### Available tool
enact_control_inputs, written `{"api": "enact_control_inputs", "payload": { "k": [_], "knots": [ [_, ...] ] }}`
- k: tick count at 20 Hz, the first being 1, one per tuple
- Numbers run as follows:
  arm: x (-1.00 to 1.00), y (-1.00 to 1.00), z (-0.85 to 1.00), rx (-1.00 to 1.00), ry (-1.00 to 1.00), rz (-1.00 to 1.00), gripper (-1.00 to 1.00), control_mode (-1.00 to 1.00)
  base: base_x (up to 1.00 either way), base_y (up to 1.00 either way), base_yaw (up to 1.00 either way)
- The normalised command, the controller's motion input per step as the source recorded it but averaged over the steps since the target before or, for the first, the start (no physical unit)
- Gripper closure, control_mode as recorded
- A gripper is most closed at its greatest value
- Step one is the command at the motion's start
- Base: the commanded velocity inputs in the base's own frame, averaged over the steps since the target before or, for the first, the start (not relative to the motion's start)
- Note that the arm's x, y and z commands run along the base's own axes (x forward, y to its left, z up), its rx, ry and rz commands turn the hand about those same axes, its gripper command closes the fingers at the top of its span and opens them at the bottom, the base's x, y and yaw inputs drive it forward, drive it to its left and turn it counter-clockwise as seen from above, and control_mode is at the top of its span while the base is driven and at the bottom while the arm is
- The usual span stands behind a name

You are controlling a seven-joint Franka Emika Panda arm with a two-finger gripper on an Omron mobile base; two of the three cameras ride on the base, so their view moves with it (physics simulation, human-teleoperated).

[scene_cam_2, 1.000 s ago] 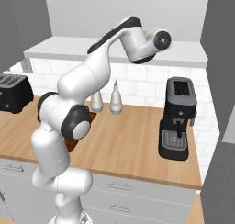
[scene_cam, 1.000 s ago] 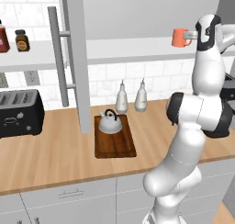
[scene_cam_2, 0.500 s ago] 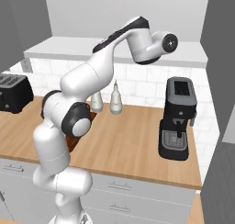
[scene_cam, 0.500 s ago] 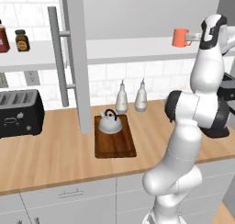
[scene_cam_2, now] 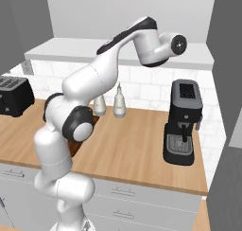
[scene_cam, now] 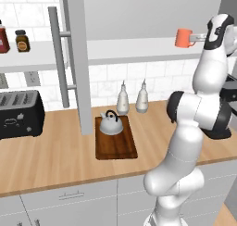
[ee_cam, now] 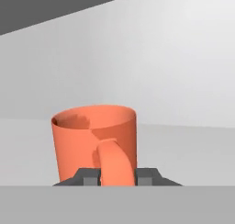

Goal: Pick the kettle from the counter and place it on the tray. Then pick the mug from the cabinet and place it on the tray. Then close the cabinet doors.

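Observation:
The orange mug (scene_cam: 183,37) stands on the white shelf (scene_cam: 120,51) of the open cabinet. My gripper (scene_cam: 198,36) reaches it from the right at shelf height. In the hand view the mug (ee_cam: 94,140) is close and upright, and its loop handle (ee_cam: 112,161) is pinched between my two fingertips (ee_cam: 91,177), so the gripper (ee_cam: 118,177) is shut on it. The silver kettle (scene_cam: 111,123) sits at the back of the dark tray (scene_cam: 116,148) on the counter (scene_cam: 46,160). One grey cabinet door (scene_cam: 76,58) stands open with its bar handle (scene_cam: 58,58) facing me.
Two white bottles (scene_cam: 132,97) stand behind the tray. A black toaster (scene_cam: 18,114) is at the counter's left, and a black coffee machine (scene_cam_2: 183,121) at its right. Jars (scene_cam: 21,40) sit on the left shelf. A second grey door (scene_cam_2: 227,59) hangs right of the arm.
The gripper has shut on the mug's handle. The hand edged slightly to the right; the mug itself shifted slightly with it.

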Motion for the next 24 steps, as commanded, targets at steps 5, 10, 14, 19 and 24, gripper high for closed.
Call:
{"api": "enact_control_inputs", "payload": {
  "k": [5, 10, 14, 19, 24],
  "knots": [
    [-0.19, 0.01, -0.01, 0.00, 0.00, 0.00, 1.00, -1.00, 0.00, 0.00, 0.00],
    [-0.47, 0.05, -0.01, 0.00, -0.04, 0.00, 1.00, -1.00, 0.00, 0.00, 0.00],
    [-0.72, 0.30, -0.05, 0.00, -0.01, 0.05, 1.00, -1.00, 0.00, 0.00, 0.00],
    [-0.78, 0.59, -0.11, 0.00, 0.00, 0.10, 1.00, -1.00, 0.00, 0.00, 0.00],
    [-0.66, 0.60, -0.03, 0.00, -0.04, 0.07, 1.00, -1.00, 0.00, 0.00, 0.00]
  ]
}}
